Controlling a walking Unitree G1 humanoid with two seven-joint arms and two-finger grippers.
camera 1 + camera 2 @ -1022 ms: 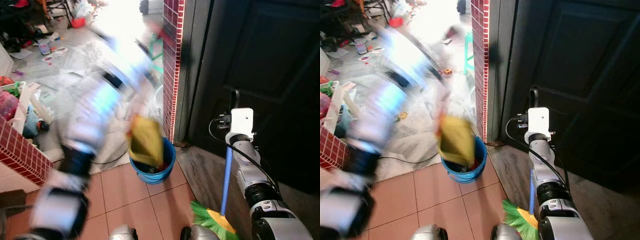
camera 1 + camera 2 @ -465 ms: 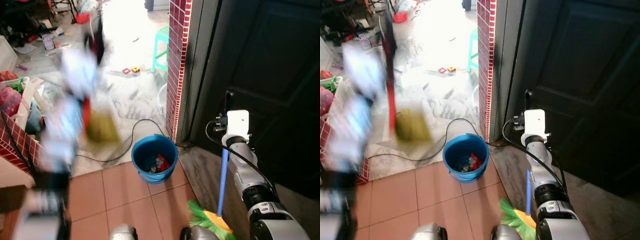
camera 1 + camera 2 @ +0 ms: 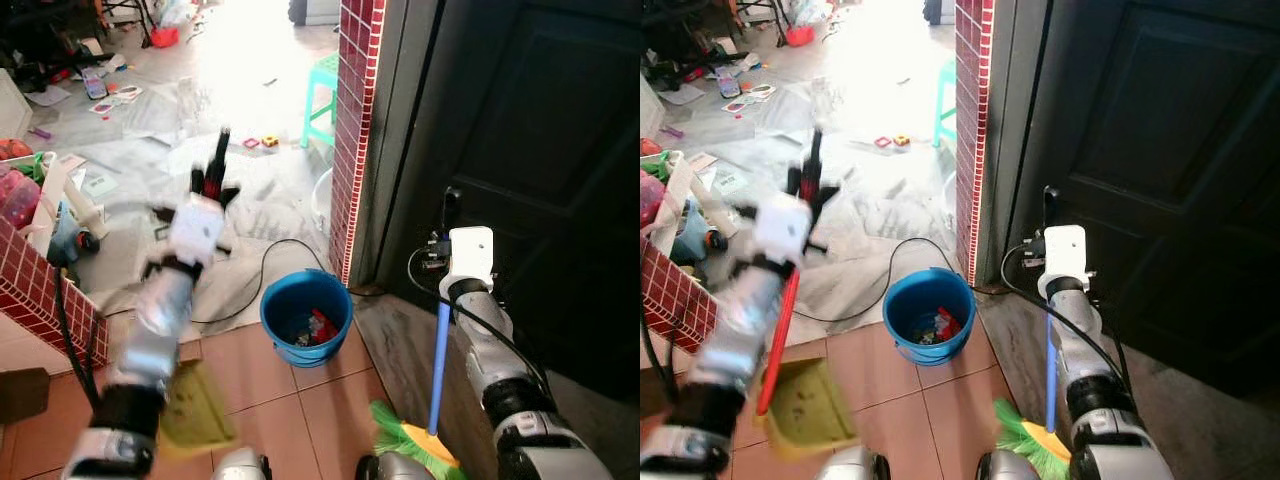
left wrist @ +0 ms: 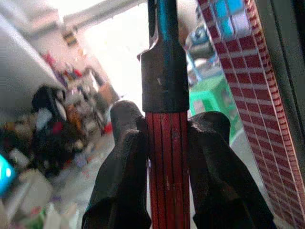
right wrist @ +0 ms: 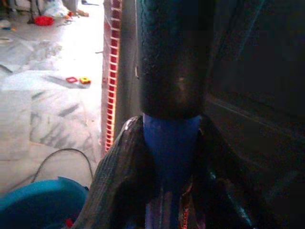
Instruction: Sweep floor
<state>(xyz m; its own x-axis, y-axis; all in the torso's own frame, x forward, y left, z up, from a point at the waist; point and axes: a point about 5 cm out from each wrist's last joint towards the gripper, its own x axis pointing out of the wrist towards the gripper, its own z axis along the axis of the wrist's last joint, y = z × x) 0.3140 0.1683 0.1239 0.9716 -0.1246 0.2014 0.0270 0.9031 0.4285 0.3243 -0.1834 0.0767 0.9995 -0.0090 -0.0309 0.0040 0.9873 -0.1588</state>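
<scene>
The left gripper (image 4: 167,138) has its fingers clenched on the red handle (image 3: 780,330) of a long-handled dustpan, just below the dark end cap. The yellow-green dustpan (image 3: 805,408) hangs low at the near left over the terracotta floor tiles (image 3: 300,400). It looks like light, stiff plastic, though held this high up the handle the pan will probably swing (the arm is blurred), so a hold lower on the handle would likely steady it.

The right gripper (image 5: 169,143) grasps the blue pole (image 3: 439,370) of a broom just under its black top grip. The green and yellow bristles (image 3: 405,432) rest on the floor at the near right, beside the dark door (image 3: 540,150). The pole seems rigid and light, the bristles soft and springy.

A blue bucket (image 3: 283,340) stands on the tiles between the two tools, near the red brick pillar (image 3: 352,130); it holds a few scraps, one red, and is otherwise mostly empty.
</scene>
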